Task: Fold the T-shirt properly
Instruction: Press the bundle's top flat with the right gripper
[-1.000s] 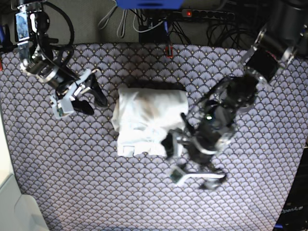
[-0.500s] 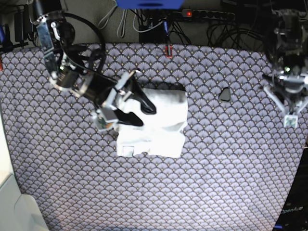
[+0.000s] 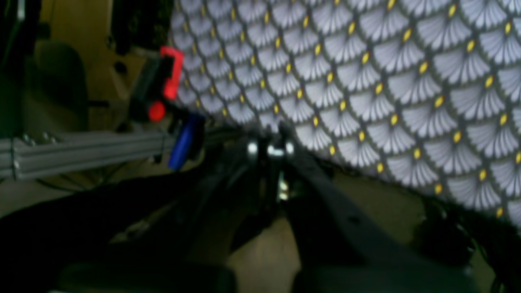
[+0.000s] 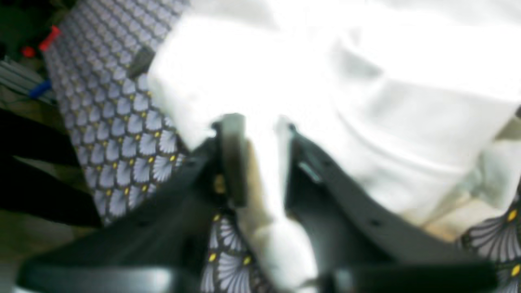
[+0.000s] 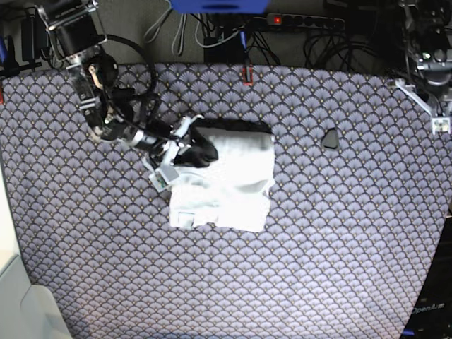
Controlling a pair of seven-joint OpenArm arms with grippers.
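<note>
We have the T-shirt [image 5: 224,181] nearly folded mid-worktop [image 5: 339,233]. Our right end effector [image 4: 260,134] is above its edge for a final tuck; next, smooth and release. Our left end effector [image 3: 270,148] is parked aside, fingers seemingly together.

T-shirt [image 5: 226,183] mid-table on patterned cloth [image 5: 318,247]; right gripper [image 5: 194,148] at its upper-left edge; left gripper [image 5: 436,99] far right edge.

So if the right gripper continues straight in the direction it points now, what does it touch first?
The T-shirt: the right gripper is empty, and the white cloth seen between its fingers lies below and beyond them, so the shirt lies directly ahead.
</note>
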